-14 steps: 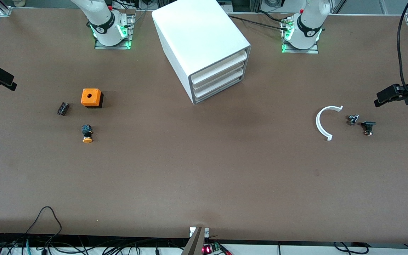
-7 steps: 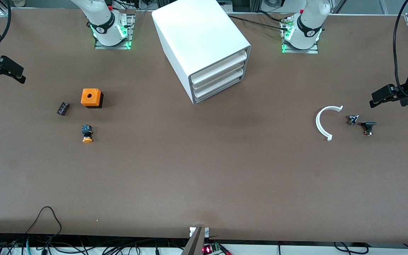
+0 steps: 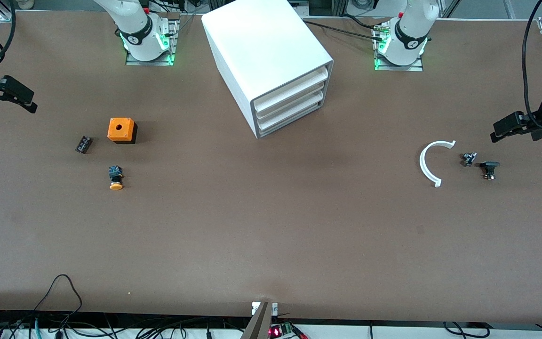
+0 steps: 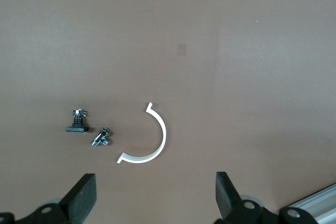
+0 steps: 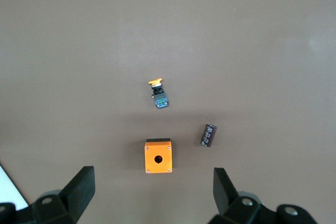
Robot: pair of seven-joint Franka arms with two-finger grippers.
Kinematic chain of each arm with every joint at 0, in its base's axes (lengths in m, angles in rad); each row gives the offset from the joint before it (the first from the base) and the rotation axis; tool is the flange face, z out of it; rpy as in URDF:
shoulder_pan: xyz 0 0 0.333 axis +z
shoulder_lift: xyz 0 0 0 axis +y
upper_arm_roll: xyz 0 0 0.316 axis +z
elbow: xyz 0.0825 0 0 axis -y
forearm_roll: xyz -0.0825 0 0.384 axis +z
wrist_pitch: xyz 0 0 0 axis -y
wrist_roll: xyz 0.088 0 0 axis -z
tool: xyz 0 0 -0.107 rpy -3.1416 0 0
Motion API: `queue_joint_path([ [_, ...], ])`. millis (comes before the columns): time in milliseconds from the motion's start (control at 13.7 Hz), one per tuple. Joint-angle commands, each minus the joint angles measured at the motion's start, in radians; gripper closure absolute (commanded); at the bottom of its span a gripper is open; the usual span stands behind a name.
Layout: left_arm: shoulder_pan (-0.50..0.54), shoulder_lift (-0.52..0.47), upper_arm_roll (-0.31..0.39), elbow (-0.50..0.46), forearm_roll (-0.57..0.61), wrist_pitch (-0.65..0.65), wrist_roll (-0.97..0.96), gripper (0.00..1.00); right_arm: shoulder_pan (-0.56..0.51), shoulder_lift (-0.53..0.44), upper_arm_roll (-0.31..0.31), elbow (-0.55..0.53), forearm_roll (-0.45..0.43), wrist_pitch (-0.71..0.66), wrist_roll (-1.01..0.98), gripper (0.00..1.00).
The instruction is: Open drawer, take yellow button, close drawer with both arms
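Note:
The white cabinet (image 3: 266, 52) stands between the two arm bases. Its uppermost drawer (image 3: 292, 86) is shut, like the two below it. The button (image 3: 115, 178), orange cap on a black body, lies on its side on the table toward the right arm's end; it also shows in the right wrist view (image 5: 158, 94). My right gripper (image 3: 31, 102) hangs open and empty over that end's table edge, its fingers (image 5: 81, 187) wide apart. My left gripper (image 3: 494, 133) hangs open and empty over the left arm's end, its fingers (image 4: 84, 195) wide apart.
An orange cube with a hole (image 3: 121, 130) and a small black part (image 3: 83, 144) lie a little farther from the camera than the button. A white arc piece (image 3: 428, 162) and two small dark parts (image 3: 468, 158) (image 3: 489, 168) lie toward the left arm's end.
Both grippers have come a little inward from the table's ends, the right one more than the left. Nothing on the table has moved.

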Motion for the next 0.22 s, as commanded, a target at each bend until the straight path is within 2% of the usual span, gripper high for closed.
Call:
queue_joint_path([
  [0, -0.003, 0.016, 0.0, 0.039, 0.009, -0.037, -0.001, 0.0, 0.009, -0.001, -0.003, 0.004, 0.016, -0.004, -0.004, 0.0],
  [146, -0.003, 0.017, 0.0, 0.04, 0.009, -0.035, 0.001, 0.0, 0.006, -0.002, -0.008, 0.005, 0.018, -0.002, -0.003, 0.0],
])
